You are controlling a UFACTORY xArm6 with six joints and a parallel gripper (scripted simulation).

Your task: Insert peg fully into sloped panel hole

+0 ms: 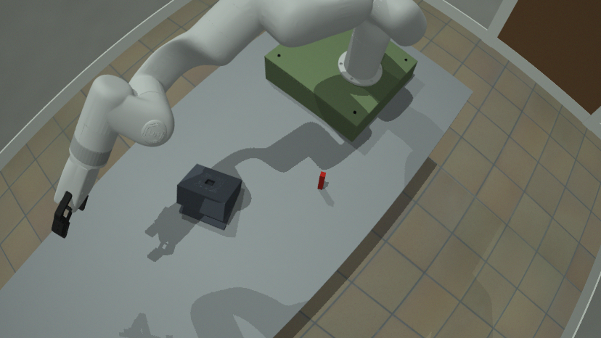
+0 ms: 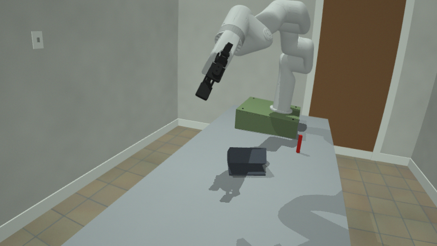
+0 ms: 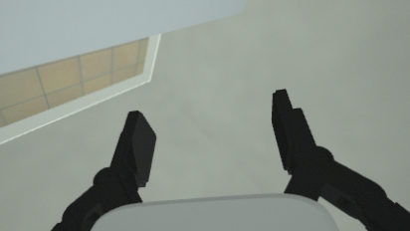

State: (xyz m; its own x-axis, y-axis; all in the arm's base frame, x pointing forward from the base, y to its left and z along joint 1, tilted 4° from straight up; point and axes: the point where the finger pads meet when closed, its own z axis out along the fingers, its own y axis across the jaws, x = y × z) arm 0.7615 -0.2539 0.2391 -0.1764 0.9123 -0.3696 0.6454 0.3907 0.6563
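A small red peg (image 1: pixel 321 180) stands upright on the grey table, also seen in the exterior view (image 2: pixel 299 143). The dark block with the sloped panel (image 1: pixel 209 199) sits to its left; its square hole (image 1: pixel 208 182) is on top. The block also shows in the exterior view (image 2: pixel 246 160). My gripper (image 1: pixel 62 220) hangs high in the air past the table's left edge, far from both peg and block; it also shows in the exterior view (image 2: pixel 203 92). In the wrist view the fingers stand wide open with nothing between them, facing a wall and floor.
The green base block (image 1: pixel 340 79) carries the arm at the table's far end. A wall runs along the left side (image 2: pixel 91 91), and a brown door (image 2: pixel 357 70) stands behind the base. Tiled floor surrounds the table.
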